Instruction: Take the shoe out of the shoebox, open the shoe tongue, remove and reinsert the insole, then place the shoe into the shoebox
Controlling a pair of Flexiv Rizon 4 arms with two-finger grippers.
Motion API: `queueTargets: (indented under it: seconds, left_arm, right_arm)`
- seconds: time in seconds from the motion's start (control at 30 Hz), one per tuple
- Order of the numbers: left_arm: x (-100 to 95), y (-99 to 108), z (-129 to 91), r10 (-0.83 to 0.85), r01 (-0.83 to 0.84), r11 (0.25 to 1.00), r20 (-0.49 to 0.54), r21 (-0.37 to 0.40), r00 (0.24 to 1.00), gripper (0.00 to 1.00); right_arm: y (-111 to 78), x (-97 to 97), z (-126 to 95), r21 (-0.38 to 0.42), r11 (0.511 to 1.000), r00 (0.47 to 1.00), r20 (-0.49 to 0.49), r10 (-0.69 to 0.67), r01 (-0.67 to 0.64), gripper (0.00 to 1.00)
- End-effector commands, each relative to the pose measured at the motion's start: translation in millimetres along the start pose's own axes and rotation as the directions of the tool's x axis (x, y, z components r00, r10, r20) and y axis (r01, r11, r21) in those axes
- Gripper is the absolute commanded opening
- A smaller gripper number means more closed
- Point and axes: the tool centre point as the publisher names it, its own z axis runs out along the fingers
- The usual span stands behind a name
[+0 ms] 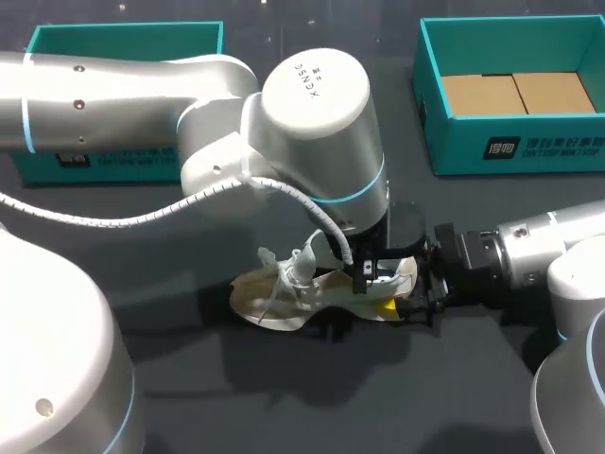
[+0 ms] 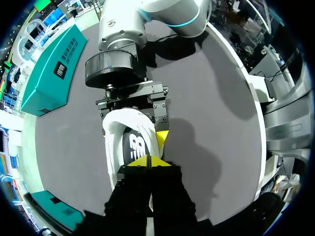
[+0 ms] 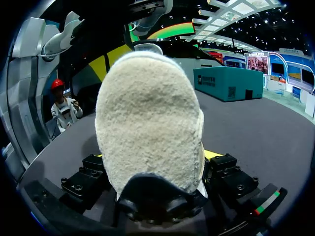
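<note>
Dark table [image 1: 284, 397] bore the shoe [image 1: 284, 298], likely light and soft; right gripper [image 1: 405, 293] clamped its heel [image 2: 129, 118] (probably the firmest hold), left gripper [image 2: 148, 162] tips met over the floppy insole [image 2: 135, 145], catch unclear.

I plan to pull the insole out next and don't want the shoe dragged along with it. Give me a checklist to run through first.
1. Shoe out of the shoebox, lying on the table: ok.
2. Right gripper clamped on the shoe's heel from both sides: ok.
3. Left gripper tips together over the insole: ok.
4. Insole actually pinched between those tips: cannot tell.
5. Shoebox open and apart from both grippers: ok.
</note>
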Motion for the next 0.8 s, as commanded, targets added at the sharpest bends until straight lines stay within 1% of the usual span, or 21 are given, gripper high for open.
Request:
queueTargets:
  seconds: [0.03, 0.1, 0.13, 0.57, 0.7, 0.8]
  left_arm:
    - [-6.3, 6, 27, -0.024, 0.024, 1.0, -0.045, 0.0, 0.999, 0.0]
    - [-8.6, 9, 33, -0.046, 0.045, 0.999, -0.072, -0.015, 0.996, 0.0]
    - [-9.5, 11, 30, -0.041, 0.041, 0.999, -0.087, -0.004, 0.995, 0.0]
    - [-9.5, 11, 30, -0.041, 0.041, 0.999, -0.087, -0.004, 0.995, 0.0]
    - [-4.9, 15, 40, -0.05, 0.047, 0.999, -0.127, -0.023, 0.991, 0.0]
    - [-1.0, 20, 42, -0.06, 0.056, 0.998, -0.135, -0.036, 0.989, 0.0]
  right_arm:
    - [-0.5, 0.2, 2, 0.004, 1.0, 1.0, 0.0, 0.001, -0.001, 0.0]
    - [-0.5, 0.2, 2, 0.004, 1.0, 1.0, 0.0, 0.001, -0.001, 0.0]
    - [-0.5, 0.2, 2, 0.004, 1.0, 1.0, 0.0, 0.001, -0.001, 0.0]
    - [-0.5, 0.2, 2, 0.004, 1.0, 1.0, 0.0, 0.001, -0.001, 0.0]
    - [-0.5, 0.2, 2, 0.004, 1.0, 1.0, 0.0, 0.001, -0.001, 0.0]
    - [-0.5, 0.2, 2, 0.004, 1.0, 1.0, 0.0, 0.001, -0.001, 0.0]
